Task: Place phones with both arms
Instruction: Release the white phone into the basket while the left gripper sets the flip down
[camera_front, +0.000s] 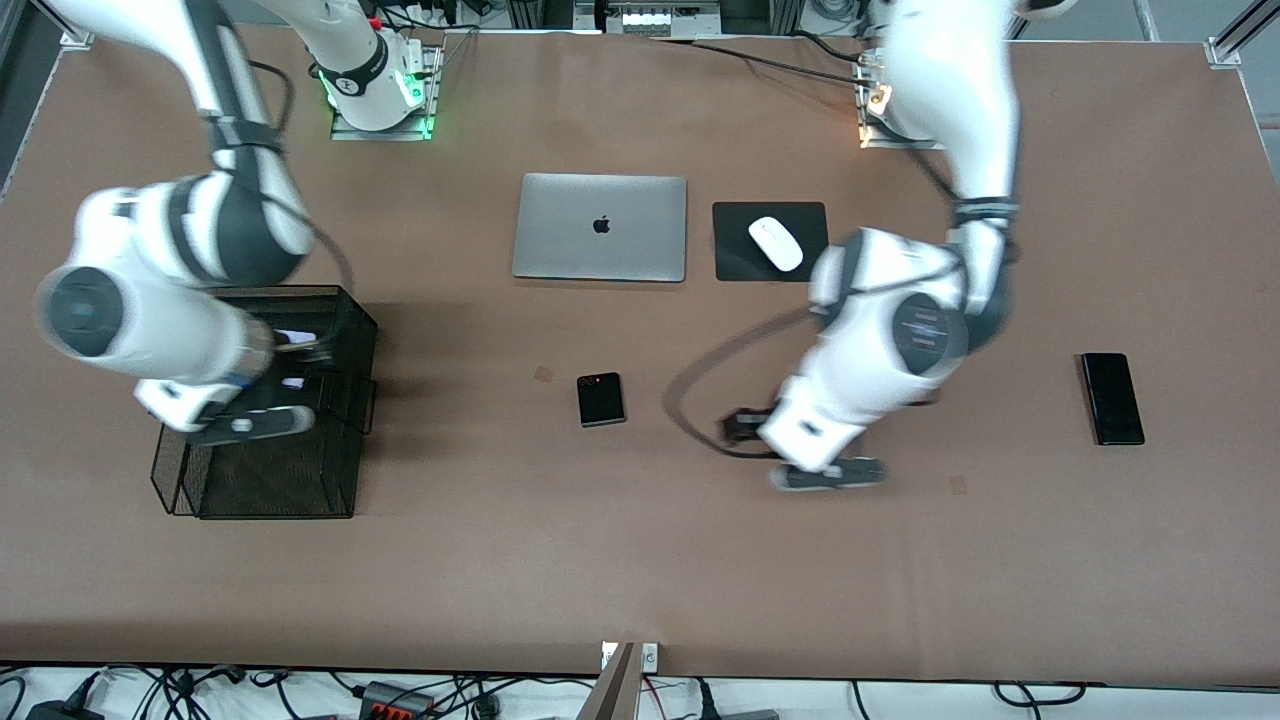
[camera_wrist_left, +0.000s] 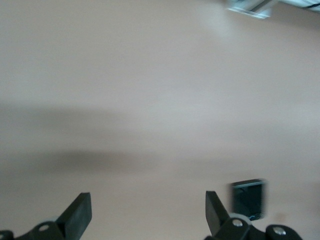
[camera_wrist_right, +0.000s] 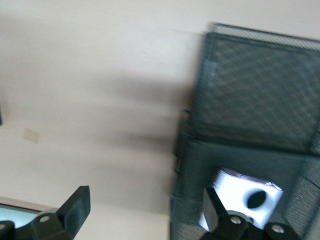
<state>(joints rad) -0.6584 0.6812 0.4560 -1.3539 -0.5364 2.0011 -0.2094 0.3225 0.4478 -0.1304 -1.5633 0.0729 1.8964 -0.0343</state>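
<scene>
The small black flip phone (camera_front: 600, 399) lies mid-table and shows at the edge of the left wrist view (camera_wrist_left: 248, 199). The long black slab phone (camera_front: 1112, 397) lies toward the left arm's end. The pale-lilac flip phone (camera_front: 293, 338) lies inside the black mesh basket (camera_front: 270, 480). In the right wrist view, the phone (camera_wrist_right: 250, 200) shows one black lens inside the basket (camera_wrist_right: 260, 85). My right gripper (camera_front: 303, 350) (camera_wrist_right: 145, 200) is open and empty over the basket's rim. My left gripper (camera_front: 740, 426) (camera_wrist_left: 148, 205) is open and empty over bare table beside the black flip phone.
A closed silver laptop (camera_front: 600, 227) lies farther from the front camera than the black flip phone. Beside it a white mouse (camera_front: 776, 243) sits on a black pad (camera_front: 735, 262). Small tape marks (camera_front: 544, 374) are on the brown tabletop.
</scene>
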